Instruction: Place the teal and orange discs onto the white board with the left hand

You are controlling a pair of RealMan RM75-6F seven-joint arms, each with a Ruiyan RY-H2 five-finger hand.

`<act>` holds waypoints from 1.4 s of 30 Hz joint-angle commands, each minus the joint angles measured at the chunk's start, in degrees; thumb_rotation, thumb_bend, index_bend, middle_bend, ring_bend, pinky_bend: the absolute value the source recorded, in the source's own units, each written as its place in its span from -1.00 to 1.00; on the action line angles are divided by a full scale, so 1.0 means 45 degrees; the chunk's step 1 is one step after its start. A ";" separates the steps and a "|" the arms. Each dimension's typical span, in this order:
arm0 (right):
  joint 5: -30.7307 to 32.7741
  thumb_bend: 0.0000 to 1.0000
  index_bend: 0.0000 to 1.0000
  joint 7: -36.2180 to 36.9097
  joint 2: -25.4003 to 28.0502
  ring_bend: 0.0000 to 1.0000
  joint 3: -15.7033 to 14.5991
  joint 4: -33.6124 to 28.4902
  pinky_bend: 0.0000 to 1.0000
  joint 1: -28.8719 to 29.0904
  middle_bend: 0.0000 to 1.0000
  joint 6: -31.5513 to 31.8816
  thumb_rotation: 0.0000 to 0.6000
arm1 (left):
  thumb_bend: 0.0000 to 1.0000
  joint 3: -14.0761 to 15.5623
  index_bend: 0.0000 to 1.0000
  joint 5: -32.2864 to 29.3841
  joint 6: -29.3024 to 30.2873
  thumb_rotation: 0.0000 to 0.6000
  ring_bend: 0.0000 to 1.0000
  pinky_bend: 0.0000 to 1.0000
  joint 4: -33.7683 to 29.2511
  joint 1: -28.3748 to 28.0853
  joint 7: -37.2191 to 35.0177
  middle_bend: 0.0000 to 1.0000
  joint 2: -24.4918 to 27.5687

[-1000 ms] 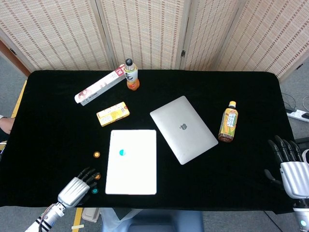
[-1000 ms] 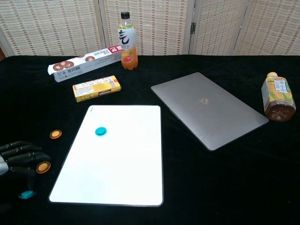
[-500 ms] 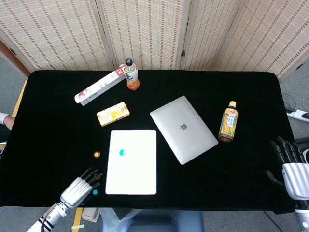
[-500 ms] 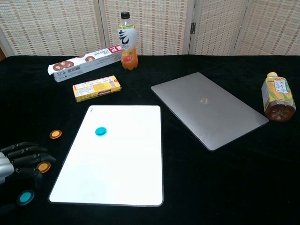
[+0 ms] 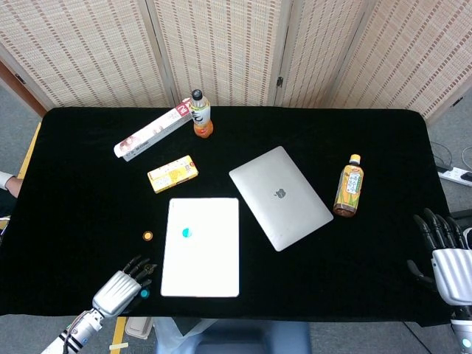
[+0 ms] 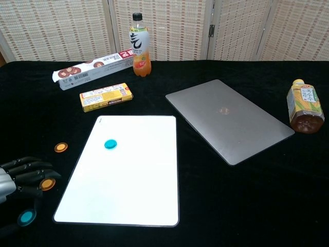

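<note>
A flat white board (image 6: 128,170), rectangular with rounded corners, lies on the black cloth-covered table (image 6: 231,206). One small round teal disc (image 6: 110,144) sits on its upper left part. Off the board's left edge, an orange disc (image 6: 60,147) lies alone on the cloth. Nearer the front, a second orange disc (image 6: 48,183) lies at the tips of the left hand's (image 6: 18,177) dark fingers (image 6: 31,165), and a second teal disc (image 6: 25,218) lies just beside the thumb; whether either finger touches a disc cannot be told. The left hand, silver-backed in the head view (image 5: 118,290), is spread low over the table with fingers apart, holding nothing.

The right hand (image 5: 445,254) hangs at the table's right edge, fingers level and apart, empty.

A closed silver laptop (image 6: 229,120), smooth metal, lies angled right of the board. A squat tea bottle (image 6: 305,107) lies on its side further right. At the back stand an orange drink bottle (image 6: 139,46), a long red-and-white box (image 6: 92,69) and a small yellow box (image 6: 106,96).
</note>
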 commanded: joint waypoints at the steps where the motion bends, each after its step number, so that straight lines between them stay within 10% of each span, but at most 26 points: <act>1: -0.0002 -0.36 -1.00 -0.0015 -0.0002 -1.00 0.0001 -0.0016 -1.00 -0.0003 -1.00 0.0000 1.00 | -0.23 -0.0018 0.03 0.0034 0.0072 1.00 -0.84 -1.00 0.0085 0.0029 -0.0106 -0.66 -0.0026; 19: 0.0048 -0.36 -1.00 0.0184 -0.0014 -1.00 0.0027 0.0139 -1.00 -0.0084 -1.00 0.0083 1.00 | -0.23 -0.1351 0.02 -0.0319 -0.0275 1.00 -0.85 -1.00 -0.1428 -0.1258 -0.0828 -0.64 0.1221; 42: 0.0242 -0.36 -1.00 0.0393 0.0063 -1.00 0.0136 0.0284 -1.00 -0.0075 -1.00 0.0014 1.00 | -0.23 -0.4386 0.00 -0.3990 -0.5416 1.00 -0.89 -1.00 -0.1931 -0.5399 0.0505 -0.64 -0.0216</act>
